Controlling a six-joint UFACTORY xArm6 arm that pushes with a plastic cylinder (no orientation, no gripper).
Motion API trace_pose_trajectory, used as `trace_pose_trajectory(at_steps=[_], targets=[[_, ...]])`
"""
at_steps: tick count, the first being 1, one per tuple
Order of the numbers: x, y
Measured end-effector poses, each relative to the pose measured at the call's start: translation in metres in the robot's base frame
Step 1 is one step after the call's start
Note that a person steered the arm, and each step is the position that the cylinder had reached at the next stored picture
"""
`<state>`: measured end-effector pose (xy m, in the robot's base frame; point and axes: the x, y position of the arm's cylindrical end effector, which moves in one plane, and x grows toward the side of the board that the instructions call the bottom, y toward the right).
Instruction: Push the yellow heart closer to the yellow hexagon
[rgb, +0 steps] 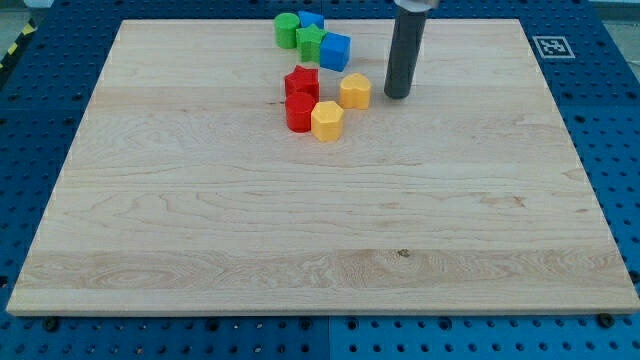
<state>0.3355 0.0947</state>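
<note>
Bright, even light falls from overhead, leaving the pale wooden table (320, 220) evenly lit and free of glare. The blocks cast only short, soft shadows at their bases. Focus is sharp across the whole view, with no motion blur and little distortion toward the edges.

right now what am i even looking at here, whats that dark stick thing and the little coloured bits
This is one camera picture looking down on a wooden board set on a blue pegboard table. The dark stick is the end of a robot arm; it has no pincer and holds nothing. It only slides along the board, pushing blocks with my tip.

My tip stands just to the view's right of one yellow block, close to it. A second yellow block lies lower left, beside two red blocks. Near the view's top sit two green blocks and two blue blocks. The yellow one close to my tip is the heart.
</note>
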Motion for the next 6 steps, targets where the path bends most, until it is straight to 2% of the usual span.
trace_pose_trajectory(at_steps=[1,2,4,6], targets=[[-0.004,-0.001],[-0.016,-0.023],[-0.013,-0.067],[0.036,-0.104]])
